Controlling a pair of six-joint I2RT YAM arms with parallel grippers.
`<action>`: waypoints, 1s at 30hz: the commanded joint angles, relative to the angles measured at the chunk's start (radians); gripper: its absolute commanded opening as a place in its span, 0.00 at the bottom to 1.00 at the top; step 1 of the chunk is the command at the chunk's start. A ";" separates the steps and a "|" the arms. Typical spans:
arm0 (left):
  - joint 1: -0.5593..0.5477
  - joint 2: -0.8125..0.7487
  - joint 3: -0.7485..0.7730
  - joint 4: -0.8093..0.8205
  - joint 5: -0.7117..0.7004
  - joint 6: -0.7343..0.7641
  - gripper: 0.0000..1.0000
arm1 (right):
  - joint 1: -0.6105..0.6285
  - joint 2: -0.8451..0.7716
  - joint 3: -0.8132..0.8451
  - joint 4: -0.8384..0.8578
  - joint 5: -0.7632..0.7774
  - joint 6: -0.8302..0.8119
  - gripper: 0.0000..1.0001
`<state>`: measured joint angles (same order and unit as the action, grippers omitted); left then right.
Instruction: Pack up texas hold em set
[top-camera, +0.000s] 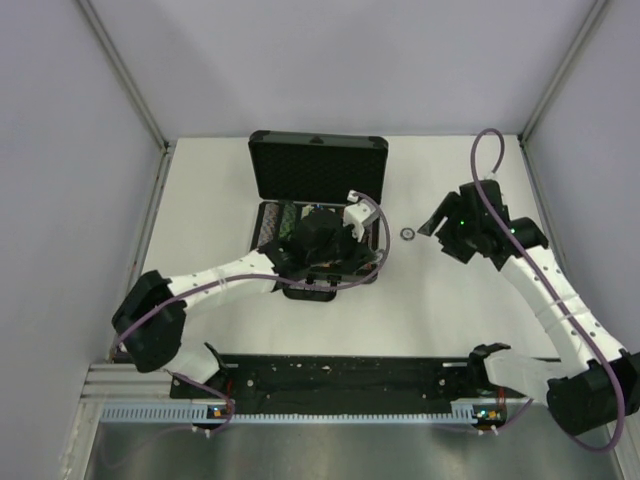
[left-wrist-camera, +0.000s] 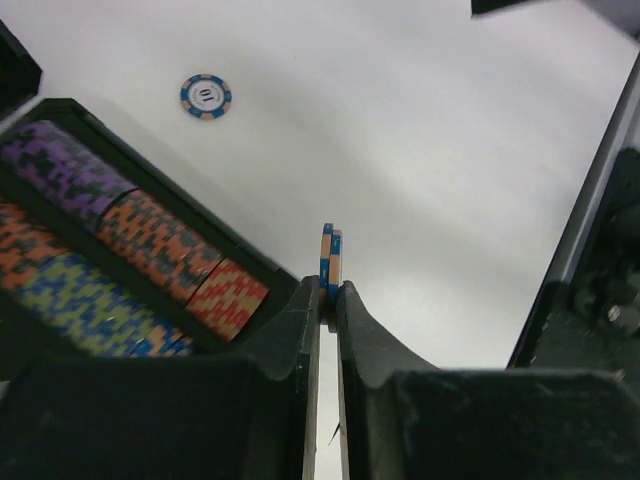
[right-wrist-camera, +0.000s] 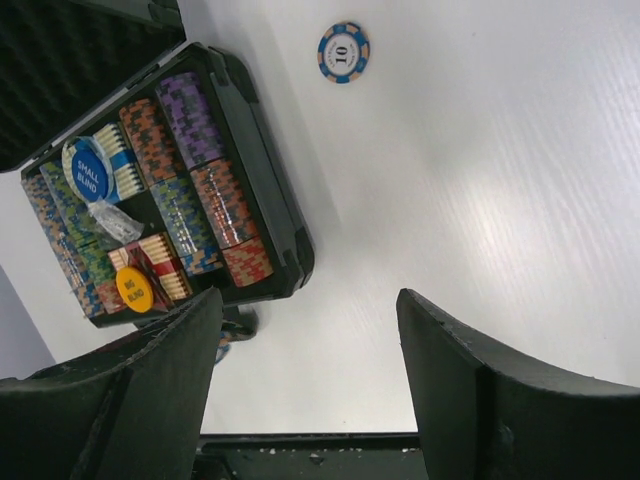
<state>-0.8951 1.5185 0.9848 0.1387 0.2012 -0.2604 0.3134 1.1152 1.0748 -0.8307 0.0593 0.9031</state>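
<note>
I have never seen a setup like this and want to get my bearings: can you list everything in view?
Black rectangular hard case: one, black; open on the table, lid raised.
Rows of multicoloured chips: several; purple, orange, green, blue, red; on edge inside the case.
Round blue small-blind button: one, blue; lying on the chips.
Round yellow button: one, yellow; in the case.
Loose chip marked 10: one, blue and orange; flat on the table, apart from the case.
Pinched chips: seemingly two, blue and orange; on edge in the left gripper.
White table: one, white.
Left gripper: black; shut on the pinched chips.
Right gripper: black; open, empty, above the table.
</note>
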 joint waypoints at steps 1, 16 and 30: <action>0.061 -0.112 0.029 -0.293 0.159 0.445 0.00 | -0.034 -0.084 -0.010 -0.028 0.057 -0.047 0.70; 0.124 -0.043 0.098 -0.507 0.122 0.768 0.00 | -0.076 -0.089 -0.062 -0.021 0.024 -0.061 0.66; 0.130 0.054 0.127 -0.441 0.041 0.854 0.00 | -0.089 -0.094 -0.081 -0.016 0.019 -0.050 0.65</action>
<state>-0.7708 1.5627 1.0683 -0.3645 0.2668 0.5526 0.2390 1.0241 1.0069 -0.8608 0.0807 0.8558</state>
